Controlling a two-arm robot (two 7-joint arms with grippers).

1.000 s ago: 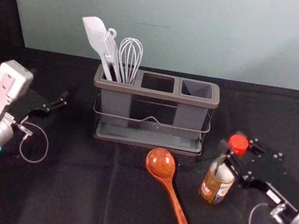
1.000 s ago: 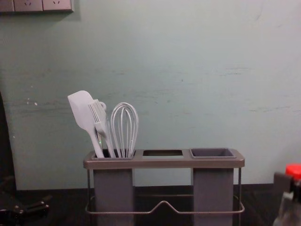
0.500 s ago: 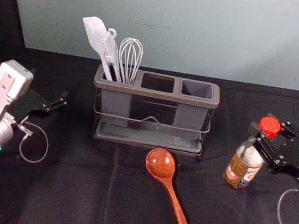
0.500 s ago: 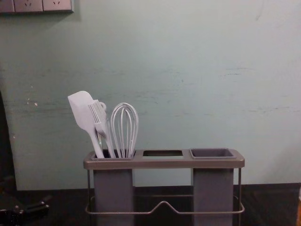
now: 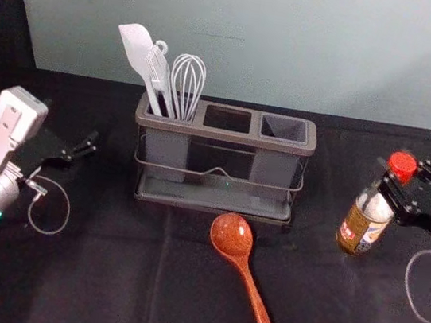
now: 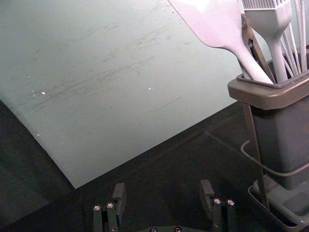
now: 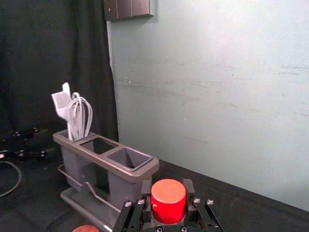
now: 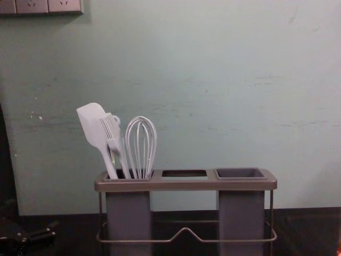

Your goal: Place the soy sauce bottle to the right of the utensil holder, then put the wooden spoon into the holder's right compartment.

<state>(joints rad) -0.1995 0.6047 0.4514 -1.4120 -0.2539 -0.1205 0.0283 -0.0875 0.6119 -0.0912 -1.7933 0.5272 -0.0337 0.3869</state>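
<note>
Soy sauce bottle [image 5: 360, 232] between three and four o'clock of the utensil holder [image 5: 225, 135], in the right gripper's [image 7: 167, 187] grasp

Take the head view as a clock face, with twelve toward the wall [image 5: 257, 39]. The bottle is well apart from the holder, its base a little nearer the robot than the holder's. The right gripper has its fingers closed in on the bottle at the neck, just under the red cap [image 5: 402, 164], one on each side. From there the body runs down toward seven o'clock and the cap points to one; how much of that slant is real lean and how much the camera's angle, I can't tell, nor whether the base touches the table [image 5: 127, 278].

The side looks right already, so the next move probably calls for a small shift toward twelve, if any, then standing the bottle upright and letting go. Releasing it tilted could tip it.

The wooden spoon [image 5: 231, 236] lies at the holder's six o'clock, bowl toward eleven, handle toward five. It is about eight o'clock from the right gripper, while the right compartment [image 5: 284, 129] is at ten. The left gripper [image 6: 161, 191], fingers wide apart and holding nothing, waits at the holder's nine o'clock.
</note>
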